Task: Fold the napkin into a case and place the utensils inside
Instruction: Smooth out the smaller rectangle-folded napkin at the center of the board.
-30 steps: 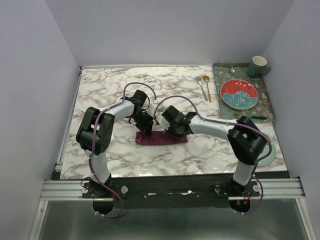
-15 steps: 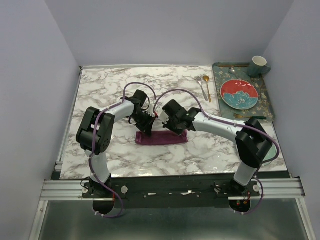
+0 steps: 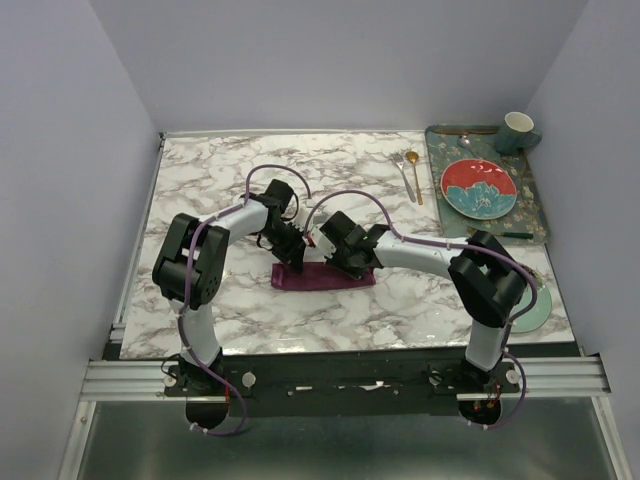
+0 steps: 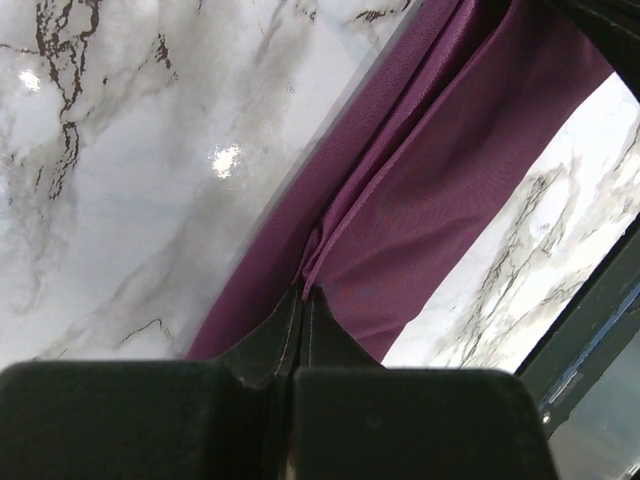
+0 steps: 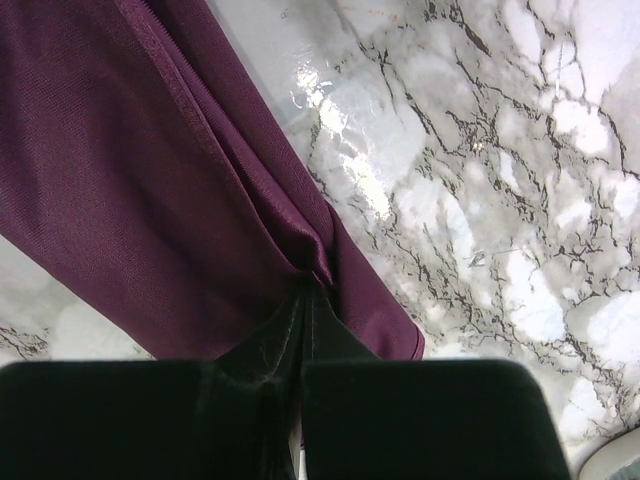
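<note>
The napkin (image 3: 322, 277) lay under both grippers as one narrow plum band on the marble table (image 3: 220, 170), already folded down to something close to the case the task asks for. The left gripper (image 4: 303, 295) was closed with its fingers pressed together, and a raised pleat of the cloth ran straight into its tips, so it appeared to pinch the napkin near the band's left end. The right gripper (image 5: 308, 285) was closed in the same way on a fold near the other end, with the long edge of the cloth going away from its tips. As a judgement, the folding was almost finished and perhaps only the last tightening of the pocket remained, while the whole second part was not yet begun. The utensils were well apart from the cloth, far beyond the right gripper and to its right, just beside a patterned tray (image 3: 530, 205). By count there was one napkin, one silver fork (image 3: 402, 172) and one gold spoon (image 3: 413, 175), lying side by side, and two grippers, both occupied. On the tray stood one red plate (image 3: 479, 188) and one cup (image 3: 518, 130).
</note>
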### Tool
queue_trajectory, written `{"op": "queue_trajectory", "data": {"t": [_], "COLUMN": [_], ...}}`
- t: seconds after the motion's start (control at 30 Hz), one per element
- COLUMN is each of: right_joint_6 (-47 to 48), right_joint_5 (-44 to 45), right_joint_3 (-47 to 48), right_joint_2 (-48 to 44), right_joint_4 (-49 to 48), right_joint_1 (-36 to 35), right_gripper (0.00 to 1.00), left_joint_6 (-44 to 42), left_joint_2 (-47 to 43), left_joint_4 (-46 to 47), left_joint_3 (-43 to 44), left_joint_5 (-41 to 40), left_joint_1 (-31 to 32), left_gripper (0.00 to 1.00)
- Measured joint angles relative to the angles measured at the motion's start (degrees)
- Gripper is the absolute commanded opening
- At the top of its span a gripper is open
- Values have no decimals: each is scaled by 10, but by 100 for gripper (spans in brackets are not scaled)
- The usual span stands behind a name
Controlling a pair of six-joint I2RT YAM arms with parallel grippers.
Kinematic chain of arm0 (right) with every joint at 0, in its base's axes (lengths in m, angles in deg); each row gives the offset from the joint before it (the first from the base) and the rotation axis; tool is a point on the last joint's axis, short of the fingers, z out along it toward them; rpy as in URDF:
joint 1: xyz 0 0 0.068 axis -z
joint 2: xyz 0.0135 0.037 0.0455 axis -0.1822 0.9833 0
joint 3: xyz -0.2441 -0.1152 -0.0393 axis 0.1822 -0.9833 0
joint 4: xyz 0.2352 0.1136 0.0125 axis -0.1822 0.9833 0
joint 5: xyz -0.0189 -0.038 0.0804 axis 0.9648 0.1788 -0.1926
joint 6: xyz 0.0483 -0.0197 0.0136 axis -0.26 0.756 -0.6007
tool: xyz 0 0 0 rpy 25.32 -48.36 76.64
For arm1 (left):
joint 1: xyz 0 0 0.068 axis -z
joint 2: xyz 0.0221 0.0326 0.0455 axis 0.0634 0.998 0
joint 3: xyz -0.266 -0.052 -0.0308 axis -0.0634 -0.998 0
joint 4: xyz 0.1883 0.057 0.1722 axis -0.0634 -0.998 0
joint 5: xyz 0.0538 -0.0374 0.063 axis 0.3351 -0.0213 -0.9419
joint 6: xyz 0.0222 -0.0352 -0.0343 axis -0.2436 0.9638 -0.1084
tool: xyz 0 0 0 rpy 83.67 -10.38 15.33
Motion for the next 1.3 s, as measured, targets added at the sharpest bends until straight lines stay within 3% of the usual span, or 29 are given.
{"op": "queue_trajectory", "data": {"t": [0.13,0.23,0.33,0.5,0.77,1.0,1.3], "right_joint_6": [0,-3,-14,-26,-34,-35,-36], "right_joint_5": [0,0,1,3,4,5,5], "right_joint_3": [-2,-2,-2,-1,7,9,11], "right_joint_2": [0,0,2,4,9,11,12], "right_joint_4": [-3,-10,-18,-22,-22,-22,-22], "right_joint_1": [-2,-2,-2,-1,-1,-1,-1], "right_gripper": [8,8,8,8,8,8,9], "left_joint_6": [0,2,-2,19,88,215,306], "left_joint_2": [-6,-13,-24,-97,-215,-157,-55], "left_joint_4": [5,2,-10,-10,55,141,216], "left_joint_3": [-5,-6,-7,-13,-61,-129,-148], "left_joint_5": [-2,-6,-5,6,82,176,191], "left_joint_1": [-1,-8,-22,-81,-114,-110,-108], "left_gripper": [33,44,47,46,19,15,8]}}
